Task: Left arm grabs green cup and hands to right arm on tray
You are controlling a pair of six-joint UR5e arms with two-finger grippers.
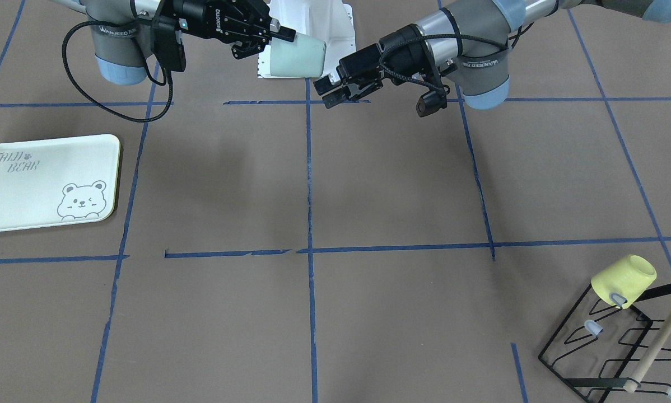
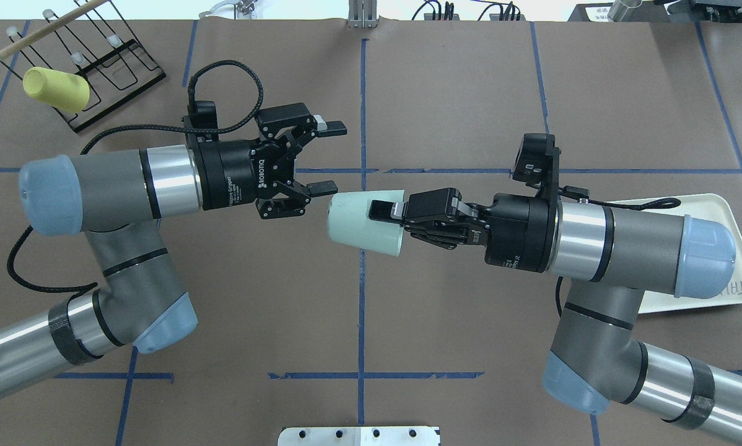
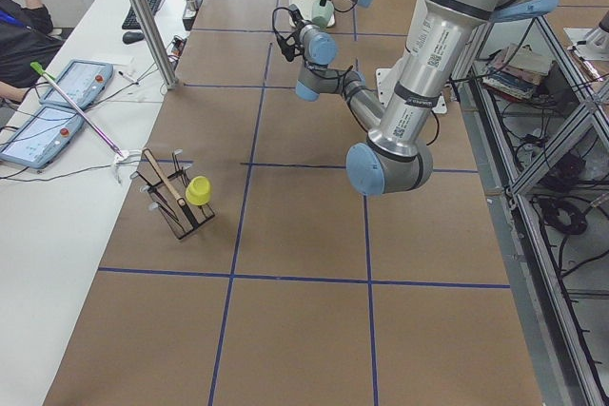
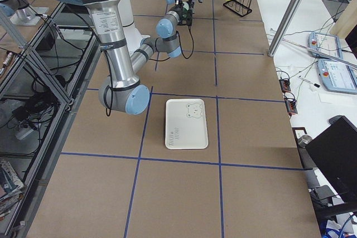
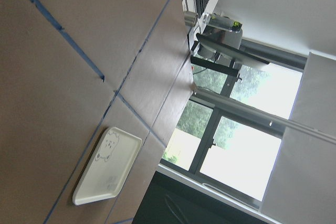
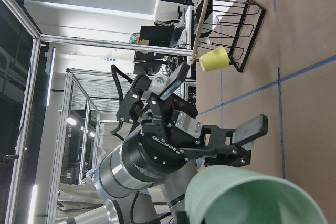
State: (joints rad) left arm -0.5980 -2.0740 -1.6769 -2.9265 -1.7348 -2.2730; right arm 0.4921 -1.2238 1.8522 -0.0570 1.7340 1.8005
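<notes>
The green cup (image 2: pixel 362 223) lies sideways in mid-air above the table's middle, and my right gripper (image 2: pixel 378 217) is shut on its rim, one finger (image 2: pixel 383 209) lying on the outside wall. In the front view the cup (image 1: pixel 297 56) hangs from the same gripper (image 1: pixel 282 38). My left gripper (image 2: pixel 326 158) is open and empty just left of the cup's base, apart from it; it also shows in the front view (image 1: pixel 324 92) and the right wrist view (image 6: pixel 215 103). The tray (image 1: pixel 38 182) lies flat and empty; in the overhead view the tray (image 2: pixel 721 214) sits partly under the right arm.
A yellow cup (image 2: pixel 55 90) hangs on a black wire rack (image 2: pixel 108 59) at the table's far left corner, also in the front view (image 1: pixel 624 279). The white robot base plate (image 1: pixel 318 19) sits behind the cup. Blue tape lines cross the brown table.
</notes>
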